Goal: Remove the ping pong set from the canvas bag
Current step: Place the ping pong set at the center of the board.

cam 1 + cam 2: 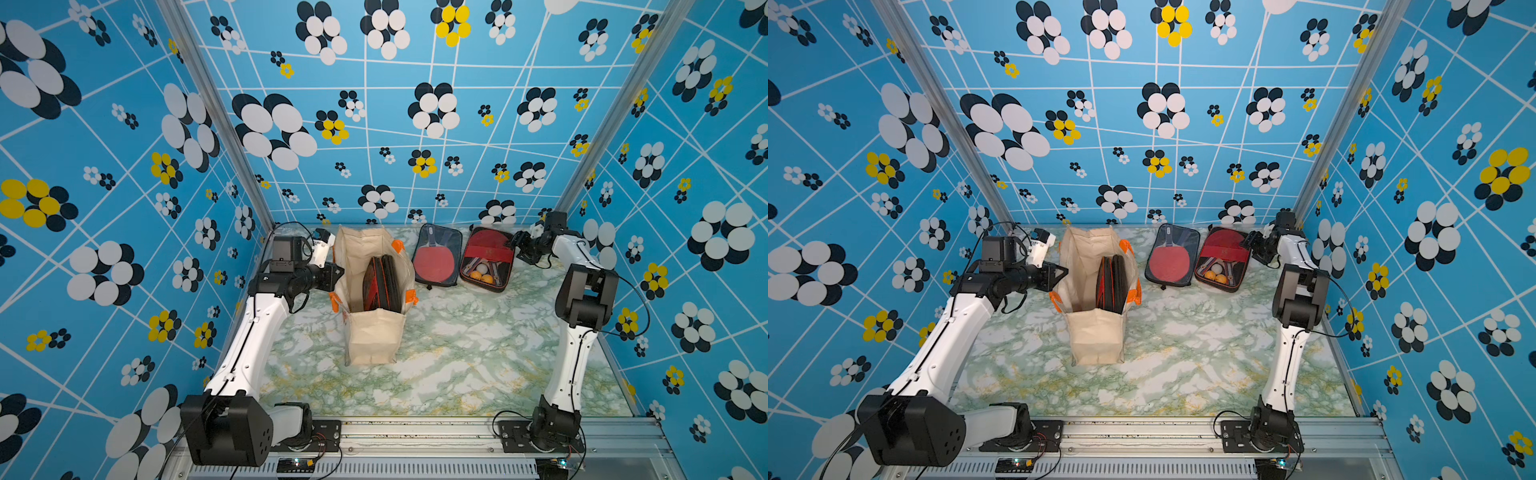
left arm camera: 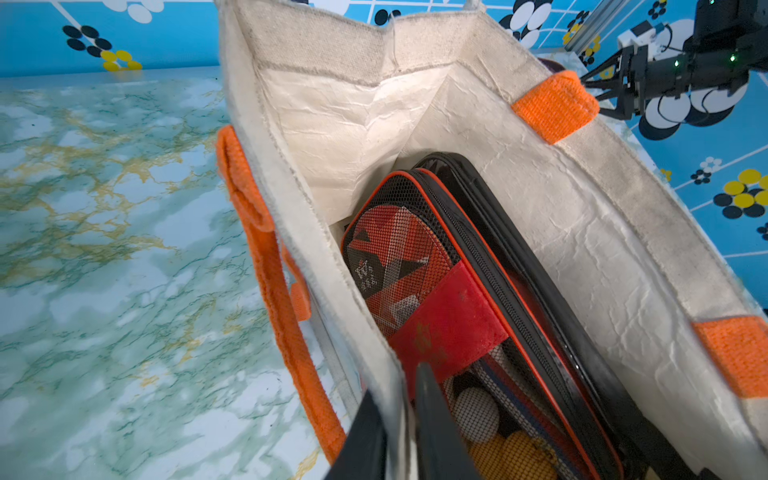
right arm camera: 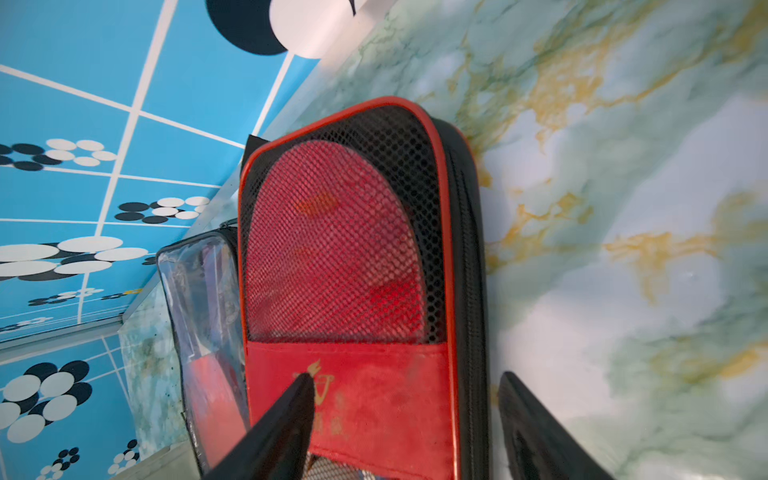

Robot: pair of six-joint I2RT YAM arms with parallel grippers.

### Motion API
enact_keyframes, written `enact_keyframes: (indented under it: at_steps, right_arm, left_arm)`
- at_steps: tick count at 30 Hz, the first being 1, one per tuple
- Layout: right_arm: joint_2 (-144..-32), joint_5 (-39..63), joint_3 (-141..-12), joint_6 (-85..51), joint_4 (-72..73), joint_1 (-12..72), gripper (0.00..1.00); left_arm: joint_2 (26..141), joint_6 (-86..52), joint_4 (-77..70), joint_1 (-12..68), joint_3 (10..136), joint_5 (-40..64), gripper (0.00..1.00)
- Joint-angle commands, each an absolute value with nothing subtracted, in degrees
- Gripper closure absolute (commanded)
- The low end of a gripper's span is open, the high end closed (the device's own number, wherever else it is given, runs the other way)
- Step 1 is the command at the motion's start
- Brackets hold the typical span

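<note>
L gripper [image 2: 395, 384] pinches the bag [image 1: 374, 336] wall, so use it as anchor; lift R gripper [image 3: 405, 376], jaws apart over a set [image 3: 340, 249] lying outside, then take one of 2 sets [image 1: 382, 282] standing in bag by top edge; pull straight up.

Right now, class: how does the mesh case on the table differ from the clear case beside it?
The mesh case has red trim and a red band; the clear case is dark-edged. The mesh case shows balls; the clear case shows a red paddle. Both lie flat on the table, outside the canvas bag.
</note>
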State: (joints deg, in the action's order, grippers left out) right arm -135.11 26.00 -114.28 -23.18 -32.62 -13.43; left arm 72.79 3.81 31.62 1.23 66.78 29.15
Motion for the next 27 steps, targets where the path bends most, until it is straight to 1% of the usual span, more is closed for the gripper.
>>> enact_keyframes:
  at_steps: [1, 4, 7, 10, 14, 20, 24, 27]
  right_arm:
    - [-128.0, 25.6, -110.7, -24.4, -31.4, -13.0, 0.27]
    - [-124.1, 26.3, -107.0, -25.6, -28.5, -12.4, 0.28]
    - [-120.7, 26.5, -104.9, -26.2, -27.7, -11.7, 0.27]
    - [-117.5, 26.3, -102.6, -26.4, -27.0, -10.6, 0.27]
    - [-112.5, 22.0, -99.2, -24.8, -26.3, -7.4, 0.27]
    - [-107.4, 19.4, -95.5, -24.7, -25.2, -4.9, 0.27]
    - [-104.8, 19.2, -93.9, -24.7, -25.2, -3.3, 0.27]
    - [-103.2, 18.4, -92.9, -24.7, -25.6, -1.5, 0.27]
  left_arm:
    - [73.0, 4.0, 31.1, 1.5, 66.4, 29.4, 0.75]
    - [73.1, 4.2, 30.9, 1.6, 66.1, 28.7, 0.71]
    - [73.2, 4.5, 30.7, 1.7, 65.8, 28.3, 0.69]
    - [73.4, 4.7, 30.8, 1.7, 65.8, 28.1, 0.70]
    - [73.7, 4.6, 30.8, 1.9, 66.1, 28.0, 0.70]
    - [73.7, 4.8, 30.9, 2.0, 66.1, 27.9, 0.68]
    - [73.8, 5.1, 30.9, 2.0, 66.0, 28.1, 0.76]
    - [73.9, 5.3, 31.1, 2.0, 66.2, 28.3, 0.85]
